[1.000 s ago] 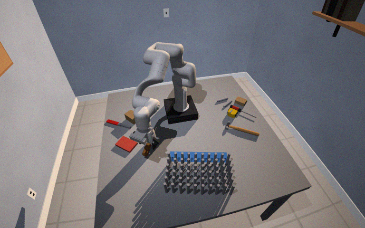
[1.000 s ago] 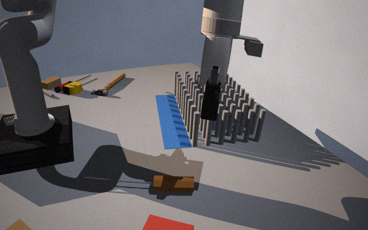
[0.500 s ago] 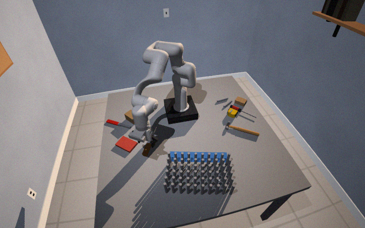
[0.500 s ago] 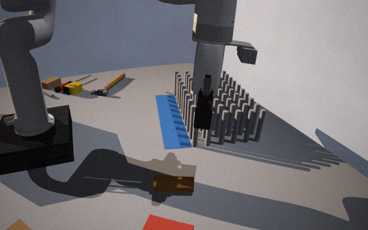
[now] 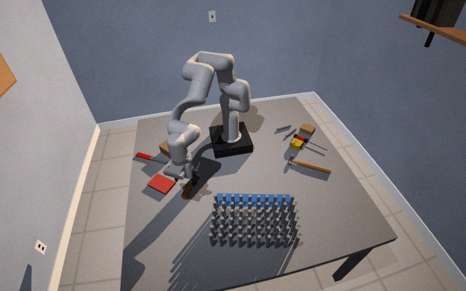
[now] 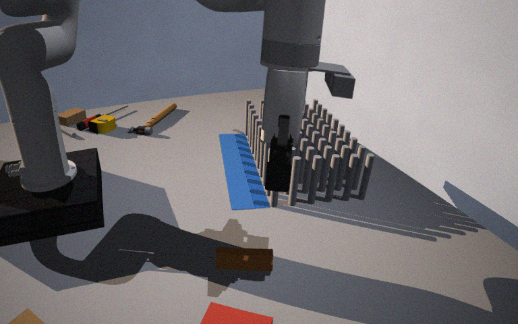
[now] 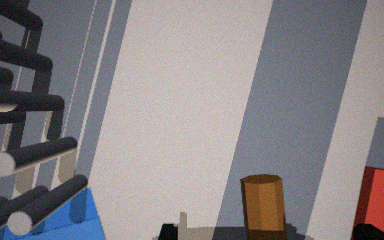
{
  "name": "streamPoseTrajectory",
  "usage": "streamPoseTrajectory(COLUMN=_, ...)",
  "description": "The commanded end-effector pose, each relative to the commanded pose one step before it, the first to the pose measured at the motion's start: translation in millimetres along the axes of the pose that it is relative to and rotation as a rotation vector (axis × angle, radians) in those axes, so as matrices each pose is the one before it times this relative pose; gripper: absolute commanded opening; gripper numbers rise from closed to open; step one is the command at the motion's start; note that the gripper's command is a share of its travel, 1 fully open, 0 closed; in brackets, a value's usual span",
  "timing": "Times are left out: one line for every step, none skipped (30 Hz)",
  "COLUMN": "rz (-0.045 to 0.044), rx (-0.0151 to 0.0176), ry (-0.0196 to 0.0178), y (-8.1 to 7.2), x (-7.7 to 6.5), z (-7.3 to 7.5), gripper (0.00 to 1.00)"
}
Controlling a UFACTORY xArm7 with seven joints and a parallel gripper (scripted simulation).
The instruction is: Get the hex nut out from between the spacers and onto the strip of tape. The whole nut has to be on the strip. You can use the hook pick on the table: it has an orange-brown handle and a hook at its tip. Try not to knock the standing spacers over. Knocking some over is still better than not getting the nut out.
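Note:
The hook pick lies on the table left of the spacers, in the arm's shadow. Its orange-brown handle (image 5: 187, 191) shows in the exterior view (image 6: 244, 258), with the thin shaft (image 6: 135, 251) pointing toward the robot base. My gripper (image 5: 191, 176) hangs just above the handle, open and empty. In the wrist view the handle (image 7: 263, 202) lies between my dark fingertips. The grey spacers (image 5: 253, 223) stand upright in a dense grid. The blue tape strip (image 5: 253, 199) lies along their robot-side edge (image 6: 239, 172). I cannot make out the hex nut among the spacers.
A flat red plate (image 5: 161, 183) lies right beside the handle, with a wooden block (image 5: 164, 147) and a small red piece (image 5: 143, 155) behind it. The black robot base (image 5: 230, 143) stands at the back. A hammer (image 5: 309, 165), a yellow tape measure (image 5: 296, 143) and small tools lie at the right.

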State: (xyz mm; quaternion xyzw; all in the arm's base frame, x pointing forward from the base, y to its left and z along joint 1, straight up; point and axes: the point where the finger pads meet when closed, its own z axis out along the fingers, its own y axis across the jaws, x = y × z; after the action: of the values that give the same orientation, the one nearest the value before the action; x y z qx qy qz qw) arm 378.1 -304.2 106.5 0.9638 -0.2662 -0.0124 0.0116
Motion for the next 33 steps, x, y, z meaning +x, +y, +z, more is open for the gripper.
streamPoseTrajectory(rz=-0.0122, rx=0.00537, ry=0.0051, y=7.98, x=-5.67, z=3.31, gripper=1.0)
streamPoseTrajectory(rz=0.0, rx=0.0, ry=0.0, y=0.0, x=0.0, z=0.0, gripper=1.0)
streamPoseTrajectory(rz=0.0, rx=0.0, ry=0.0, y=0.0, x=0.0, z=0.0, gripper=1.0)
streamPoseTrajectory(rz=0.0, rx=0.0, ry=0.0, y=0.0, x=0.0, z=0.0, gripper=1.0)
streamPoseTrajectory(rz=0.0, rx=0.0, ry=0.0, y=0.0, x=0.0, z=0.0, gripper=1.0)
streamPoseTrajectory(rz=0.0, rx=0.0, ry=0.0, y=0.0, x=0.0, z=0.0, gripper=1.0)
streamPoseTrajectory(rz=-0.01752, rx=0.00621, ry=0.00378, y=6.85, x=-6.97, z=4.69, gripper=1.0)
streamPoseTrajectory(rz=0.0, rx=0.0, ry=0.0, y=0.0, x=0.0, z=0.0, gripper=1.0)
streamPoseTrajectory(rz=0.0, rx=0.0, ry=0.0, y=0.0, x=0.0, z=0.0, gripper=1.0)
streamPoseTrajectory(rz=0.0, rx=0.0, ry=0.0, y=0.0, x=0.0, z=0.0, gripper=1.0)
streamPoseTrajectory(rz=0.0, rx=0.0, ry=0.0, y=0.0, x=0.0, z=0.0, gripper=1.0)
streamPoseTrajectory(rz=0.0, rx=0.0, ry=0.0, y=0.0, x=0.0, z=0.0, gripper=1.0)
streamPoseTrajectory(rz=0.0, rx=0.0, ry=0.0, y=0.0, x=0.0, z=0.0, gripper=1.0)
streamPoseTrajectory(rz=0.0, rx=0.0, ry=0.0, y=0.0, x=0.0, z=0.0, gripper=1.0)
streamPoseTrajectory(rz=-0.01519, rx=0.00514, ry=0.00356, y=5.75, x=-6.42, z=4.02, gripper=1.0)
streamPoseTrajectory(rz=0.0, rx=0.0, ry=0.0, y=0.0, x=0.0, z=0.0, gripper=1.0)
streamPoseTrajectory(rz=0.0, rx=0.0, ry=0.0, y=0.0, x=0.0, z=0.0, gripper=1.0)
streamPoseTrajectory(rz=0.0, rx=0.0, ry=0.0, y=0.0, x=0.0, z=0.0, gripper=1.0)
streamPoseTrajectory(rz=0.0, rx=0.0, ry=0.0, y=0.0, x=0.0, z=0.0, gripper=1.0)
streamPoseTrajectory(rz=0.0, rx=0.0, ry=0.0, y=0.0, x=0.0, z=0.0, gripper=1.0)
streamPoseTrajectory(rz=0.0, rx=0.0, ry=0.0, y=0.0, x=0.0, z=0.0, gripper=1.0)
streamPoseTrajectory(rz=0.0, rx=0.0, ry=0.0, y=0.0, x=0.0, z=0.0, gripper=1.0)
streamPoseTrajectory(rz=-0.01295, rx=0.00418, ry=0.00322, y=4.75, x=-5.74, z=3.39, gripper=1.0)
streamPoseTrajectory(rz=0.0, rx=0.0, ry=0.0, y=0.0, x=0.0, z=0.0, gripper=1.0)
streamPoseTrajectory(rz=0.0, rx=0.0, ry=0.0, y=0.0, x=0.0, z=0.0, gripper=1.0)
streamPoseTrajectory(rz=0.0, rx=0.0, ry=0.0, y=0.0, x=0.0, z=0.0, gripper=1.0)
streamPoseTrajectory(rz=0.0, rx=0.0, ry=0.0, y=0.0, x=0.0, z=0.0, gripper=1.0)
streamPoseTrajectory(rz=0.0, rx=0.0, ry=0.0, y=0.0, x=0.0, z=0.0, gripper=1.0)
streamPoseTrajectory(rz=0.0, rx=0.0, ry=0.0, y=0.0, x=0.0, z=0.0, gripper=1.0)
streamPoseTrajectory(rz=-0.0108, rx=0.00333, ry=0.00282, y=3.84, x=-4.98, z=2.8, gripper=1.0)
streamPoseTrajectory(rz=0.0, rx=0.0, ry=0.0, y=0.0, x=0.0, z=0.0, gripper=1.0)
streamPoseTrajectory(rz=0.0, rx=0.0, ry=0.0, y=0.0, x=0.0, z=0.0, gripper=1.0)
streamPoseTrajectory(rz=0.0, rx=0.0, ry=0.0, y=0.0, x=0.0, z=0.0, gripper=1.0)
